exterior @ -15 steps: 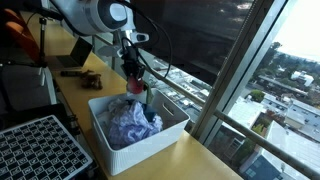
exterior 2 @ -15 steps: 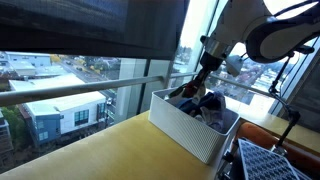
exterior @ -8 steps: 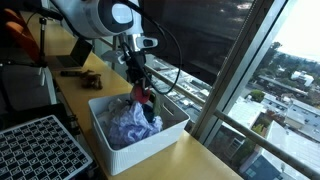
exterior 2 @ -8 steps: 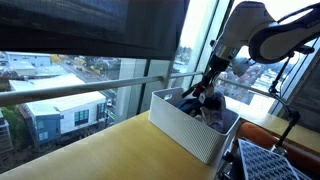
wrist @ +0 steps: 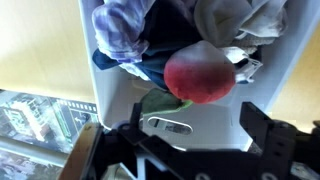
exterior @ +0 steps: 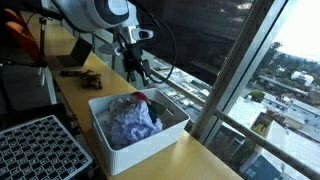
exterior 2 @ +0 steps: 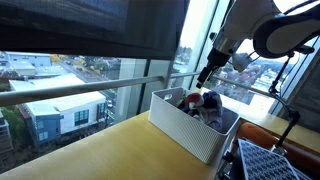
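red bundle [wrist: 200, 75] | likely soft, light; pinch its top | in white bin [exterior: 150, 140], just under gripper [exterior: 136, 76] | jaws wide, empty

The bin [exterior: 140, 148] is white. The cloth [exterior: 128, 122] has blue and white checks. The round thing [wrist: 200, 75] is red. The table [exterior 2: 100, 150] is yellow.

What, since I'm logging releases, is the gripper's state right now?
Gripper: jaws open, holding nothing, above the red item lying in the white bin.

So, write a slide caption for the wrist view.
Open hand above a red item among crumpled clothes in a white bin.
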`<control>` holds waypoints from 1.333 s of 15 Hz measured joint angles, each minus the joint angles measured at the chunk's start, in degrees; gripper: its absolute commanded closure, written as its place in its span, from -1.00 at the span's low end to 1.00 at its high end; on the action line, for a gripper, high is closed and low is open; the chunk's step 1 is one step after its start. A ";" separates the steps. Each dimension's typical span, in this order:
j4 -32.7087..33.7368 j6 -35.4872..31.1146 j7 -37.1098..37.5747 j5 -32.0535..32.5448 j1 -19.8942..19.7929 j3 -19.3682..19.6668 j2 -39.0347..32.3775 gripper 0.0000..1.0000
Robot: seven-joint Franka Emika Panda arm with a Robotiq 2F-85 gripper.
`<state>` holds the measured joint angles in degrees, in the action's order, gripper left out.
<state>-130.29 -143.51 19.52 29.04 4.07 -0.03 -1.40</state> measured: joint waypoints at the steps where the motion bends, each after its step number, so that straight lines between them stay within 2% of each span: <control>1: 0.00 0.05 0.05 0.00 0.22 -0.74 0.52 -1.00; 5: 0.42 0.02 1.64 -0.12 3.76 -5.94 0.20 -1.00; 10: 6.08 -0.75 3.46 -1.75 12.08 -13.05 -8.07 -1.00; 13: 13.02 -0.76 3.46 -2.49 17.85 -15.23 -15.12 -1.00; 16: 21.66 -0.76 2.15 -4.05 23.03 -15.57 -23.48 -1.00; 20: 32.85 -0.78 -5.29 -8.44 25.34 -15.47 -35.85 -1.00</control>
<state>-97.44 -144.28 14.23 20.60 29.41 -15.51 -37.25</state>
